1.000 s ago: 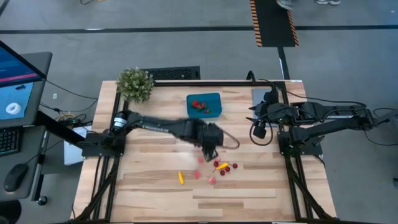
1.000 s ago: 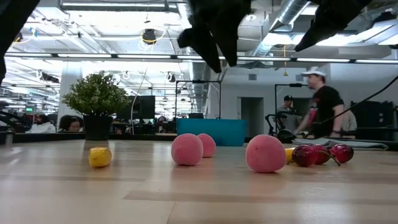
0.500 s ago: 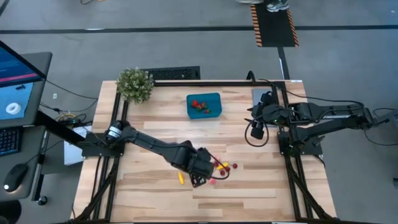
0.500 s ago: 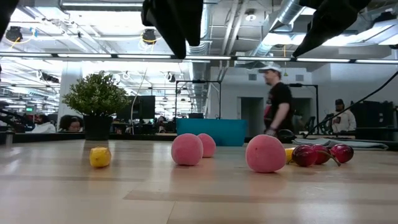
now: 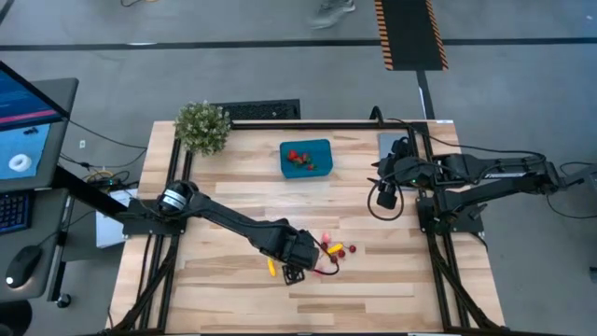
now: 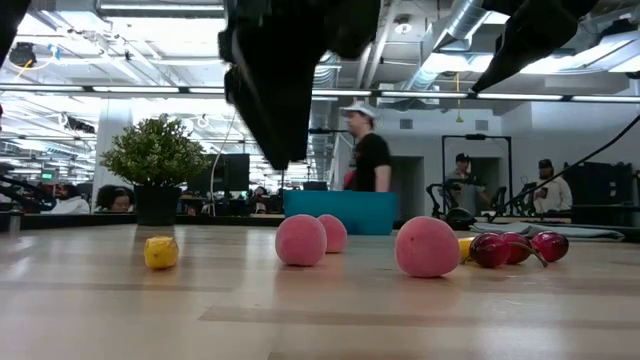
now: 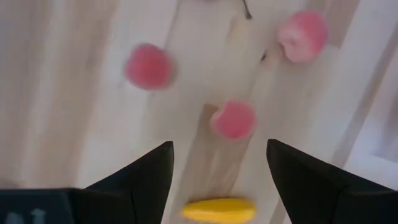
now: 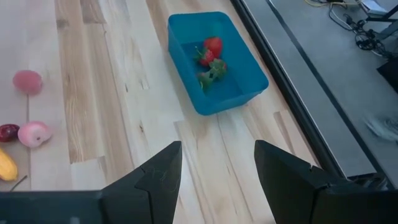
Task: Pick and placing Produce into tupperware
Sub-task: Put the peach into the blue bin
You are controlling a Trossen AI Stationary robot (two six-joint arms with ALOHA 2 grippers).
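A few pieces lie in the tupperware (image 5: 306, 157). Most produce (image 5: 331, 250) waits on the table (image 5: 224, 289). The left gripper (image 7: 217, 180) hangs open, holding nothing.

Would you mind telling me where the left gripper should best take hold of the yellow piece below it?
Probably across its narrow middle, coming straight down. The yellow piece lies flat on the table, long and slim, between the open left gripper fingers, with the pink pieces apart from it.

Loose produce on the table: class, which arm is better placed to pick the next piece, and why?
Left. Its open pincer hovers over the loose produce; the right pincer, also open, waits off beside the tupperware.
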